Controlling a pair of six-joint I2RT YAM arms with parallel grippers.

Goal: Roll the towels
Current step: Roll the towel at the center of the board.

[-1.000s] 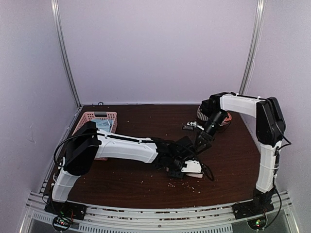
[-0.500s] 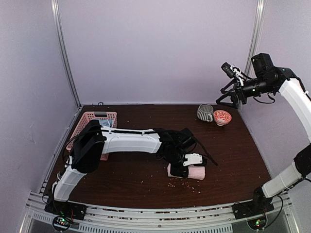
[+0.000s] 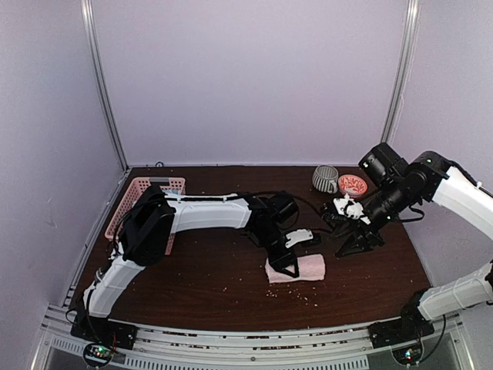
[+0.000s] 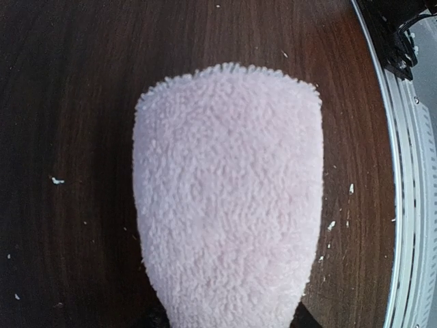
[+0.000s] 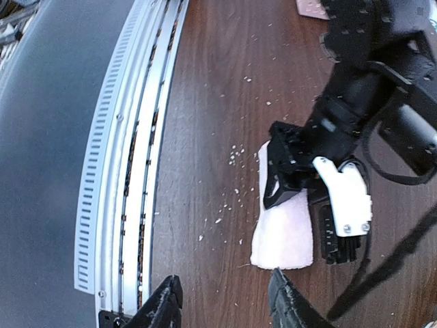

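now, in the top view, the left gripper (image 3: 289,262) is pinching the pink towel (image 3: 310,268), which is lying as a short, fat roll on the table (image 3: 231,289). most of the roll is sticking out past the fingers toward the right gripper (image 3: 358,243). that hand is hovering just off the roll's free end, apart from it, while a striped mug (image 3: 325,179) and a small bowl (image 3: 353,186) are standing well behind it. in the left wrist view the towel is filling the frame, running straight out from between the fingers, whose dark tips are barely peeking in at the bottom edge, so the grip is looking like a hold on the near end alone. in the right wrist view the right hand's fingers (image 5: 167,304) are standing partly apart with nothing between them. the roll is lying ahead of the fingertips, with the left gripper's jaws straddling it, one on either side. from here, i am judging the loose terry to be the main risk: with only one end pinched, the free end could be springing open once the hold eases. the right hand, coming in this close, could also be knocking the left gripper or catching its cable, and its half-spread fingers may be too narrow to take the roll's full width.
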